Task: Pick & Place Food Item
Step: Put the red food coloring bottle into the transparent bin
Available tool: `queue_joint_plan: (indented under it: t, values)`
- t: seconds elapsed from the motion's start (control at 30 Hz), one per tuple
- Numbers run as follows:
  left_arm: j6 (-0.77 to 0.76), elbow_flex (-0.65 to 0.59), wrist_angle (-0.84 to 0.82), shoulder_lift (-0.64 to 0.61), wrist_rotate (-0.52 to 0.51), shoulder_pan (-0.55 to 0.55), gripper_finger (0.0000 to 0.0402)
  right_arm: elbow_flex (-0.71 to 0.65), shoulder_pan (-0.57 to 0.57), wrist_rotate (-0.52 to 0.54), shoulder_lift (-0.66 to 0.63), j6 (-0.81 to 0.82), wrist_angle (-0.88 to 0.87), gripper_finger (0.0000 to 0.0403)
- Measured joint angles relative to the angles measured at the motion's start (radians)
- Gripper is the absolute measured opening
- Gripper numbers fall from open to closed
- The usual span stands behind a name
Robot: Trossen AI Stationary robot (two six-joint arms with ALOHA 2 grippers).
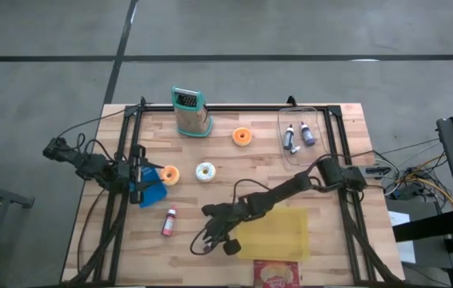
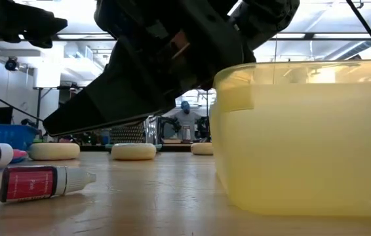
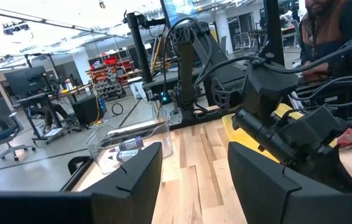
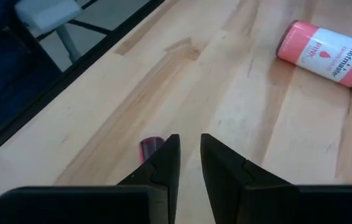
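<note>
The task is at an early stage: no food item is held by either gripper, and nothing shows inside the yellow container (image 1: 278,234) at the front of the table (image 1: 338,120), so the pick and the place both remain to be done. Which item is meant cannot be told from the task wording. The candidates are three doughnut-shaped pieces lying flat on the wood: a white frosted doughnut (image 1: 205,172) near the table centre, an orange one (image 1: 242,137) behind it, and another orange one (image 1: 170,175) just beside the left gripper (image 1: 148,186). As rings lying flat they have no long axis and no evident heading. The pink food-colouring bottle (image 1: 168,221) does have one; it lies on its side with its long axis running roughly front to back, the cap end toward the back of the table. The right gripper (image 1: 210,212) is low over a second, small pink bottle between this bottle and the yellow container, its fingers (image 4: 163,163) set narrow with a slim gap and nothing between them. The left gripper waits at the left edge beside a blue tray (image 1: 151,190), fingers (image 3: 140,174) spread moderately and empty. A clear bin (image 1: 302,136) holding two more bottles stands at the rear right.
</note>
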Motion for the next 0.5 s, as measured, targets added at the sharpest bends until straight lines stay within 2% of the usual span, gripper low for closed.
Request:
queue_joint_plan:
  t: [0.5]
  values:
    - [0.0,0.0,0.0,0.0,0.0,0.0,0.0188,0.0,0.008,-0.002,-0.02,0.016,-0.008,0.0115]
